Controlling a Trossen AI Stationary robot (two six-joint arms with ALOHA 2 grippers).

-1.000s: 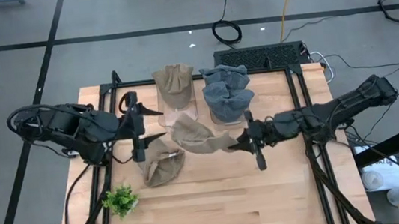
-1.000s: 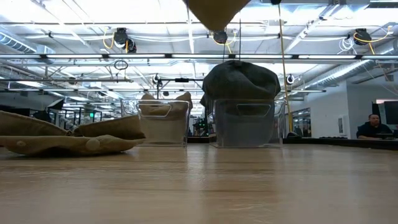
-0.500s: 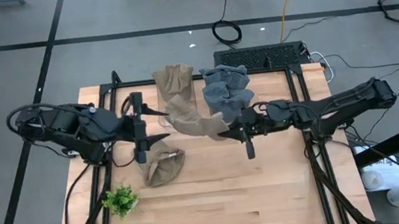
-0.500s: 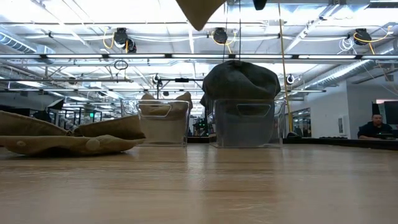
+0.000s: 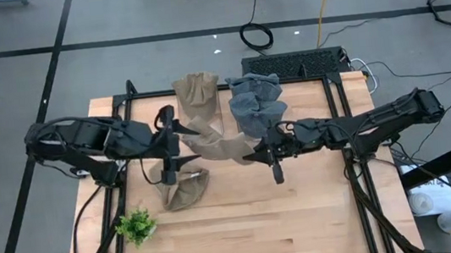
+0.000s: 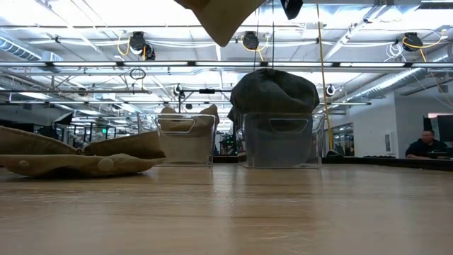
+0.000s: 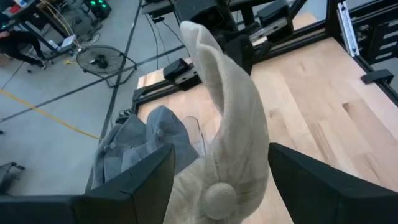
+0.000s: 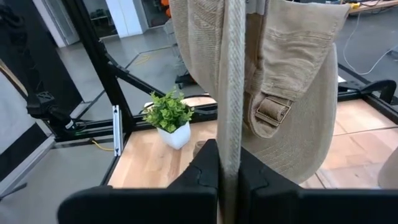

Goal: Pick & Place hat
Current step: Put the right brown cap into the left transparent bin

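Observation:
A tan corduroy hat (image 5: 215,145) hangs in the air over the table's middle, stretched between my two grippers. My right gripper (image 5: 256,154) is shut on its right end. My left gripper (image 5: 178,140) is open, with the hat's other end (image 7: 233,143), which bears a top button (image 7: 217,198), between its fingers; I cannot tell whether they touch it. A second tan hat (image 5: 183,187) lies flat on the table. In the low view the held hat's lowest part (image 6: 223,18) shows at the top edge. My right gripper pinches an edge of the hat (image 8: 231,134) between its two shut fingers, coming level from the table's right. The edge shows end-on, running up from the fingers. The hat's body with its strap buckle (image 8: 270,112) hangs beyond the fingers, lifted clear of the table.
Two clear bins stand at the far side: one with tan hats (image 5: 197,100), one with grey hats (image 5: 255,106). A small potted plant (image 5: 137,226) stands near the left front. The near half of the table (image 5: 288,230) is mostly bare wood.
My right gripper has carried the tan hat toward the table's left and far side. My left gripper has moved toward the right, so the hat's free end now stands between its open fingers. The hat on the table has stayed.

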